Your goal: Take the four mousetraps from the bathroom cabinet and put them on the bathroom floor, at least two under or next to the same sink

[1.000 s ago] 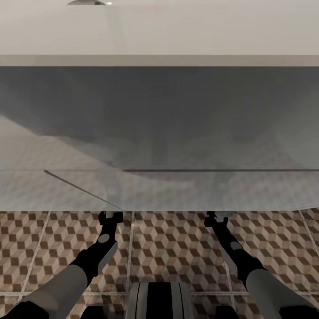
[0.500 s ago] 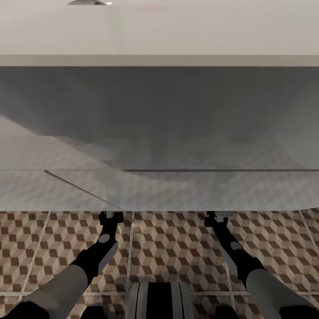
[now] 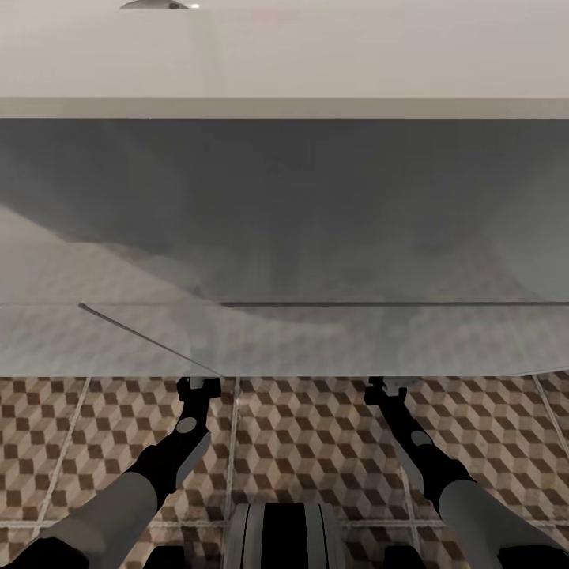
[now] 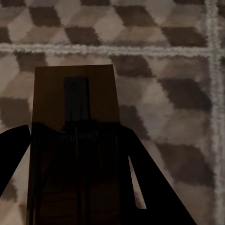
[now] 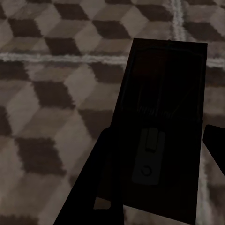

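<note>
Cube-patterned bathroom floor [image 3: 316, 442] lies under the sink [image 3: 284, 47]; each end effector grips a mousetrap [image 4: 75, 108] [image 5: 164, 117].

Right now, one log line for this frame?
left gripper: holding mousetrap | right gripper: holding mousetrap | both over tiled floor | white sink block ahead

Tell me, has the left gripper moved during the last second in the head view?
No. The left gripper sits at the same spot beside the grout line of the bathroom floor, just under the sink's front edge.
</note>
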Controlling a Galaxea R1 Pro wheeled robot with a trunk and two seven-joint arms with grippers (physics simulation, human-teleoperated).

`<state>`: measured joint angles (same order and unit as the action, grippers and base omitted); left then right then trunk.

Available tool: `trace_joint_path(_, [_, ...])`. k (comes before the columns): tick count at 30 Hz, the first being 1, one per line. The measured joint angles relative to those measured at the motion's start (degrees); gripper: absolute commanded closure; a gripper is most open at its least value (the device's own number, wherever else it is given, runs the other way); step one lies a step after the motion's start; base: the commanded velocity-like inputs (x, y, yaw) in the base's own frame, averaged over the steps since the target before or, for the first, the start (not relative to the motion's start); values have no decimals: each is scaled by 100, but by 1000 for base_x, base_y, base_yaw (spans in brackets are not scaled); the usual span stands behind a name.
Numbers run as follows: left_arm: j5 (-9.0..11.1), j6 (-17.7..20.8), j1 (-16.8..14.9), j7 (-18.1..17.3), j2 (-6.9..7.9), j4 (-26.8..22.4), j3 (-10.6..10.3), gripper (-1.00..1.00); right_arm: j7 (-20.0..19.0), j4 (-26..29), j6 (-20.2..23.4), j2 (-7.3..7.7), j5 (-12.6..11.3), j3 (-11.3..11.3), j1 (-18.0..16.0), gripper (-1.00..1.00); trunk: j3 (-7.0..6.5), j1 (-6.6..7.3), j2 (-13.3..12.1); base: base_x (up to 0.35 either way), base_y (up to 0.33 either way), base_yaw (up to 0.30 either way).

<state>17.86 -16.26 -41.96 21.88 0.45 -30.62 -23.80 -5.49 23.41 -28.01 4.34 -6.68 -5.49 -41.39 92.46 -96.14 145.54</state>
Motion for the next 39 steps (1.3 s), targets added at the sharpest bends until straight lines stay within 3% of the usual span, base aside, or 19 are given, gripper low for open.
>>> trace_joint_path(7, [12, -22, 0, 15, -7, 0, 14, 100, 1, 5, 0, 0, 0, 0, -1, 100, 0, 0, 0, 0, 0, 0])
trace_joint_path(16, [19, -712, -1, 42, 41, 79, 46, 100, 2, 3, 0, 0, 0, 0, 1, 100, 0, 0, 0, 0, 0, 0])
trace_joint_path(28, [4, -752, -1, 91, 13, 105, 24, 100, 2, 3, 0, 0, 5, 0, 0, 100, 0, 0, 0, 0, 0, 0])
trace_joint_path(36, [22, -748, 5, 686, -27, 97, 16, 100, 2, 3, 0, 0, 6, 0, 1, 100, 0, 0, 0, 0, 0, 0])
trace_joint_path(39, [38, -747, 7, 760, -31, 97, 13, 100, 2, 5, 0, 0, 3, 0, 1, 100, 0, 0, 0, 0, 0, 0])
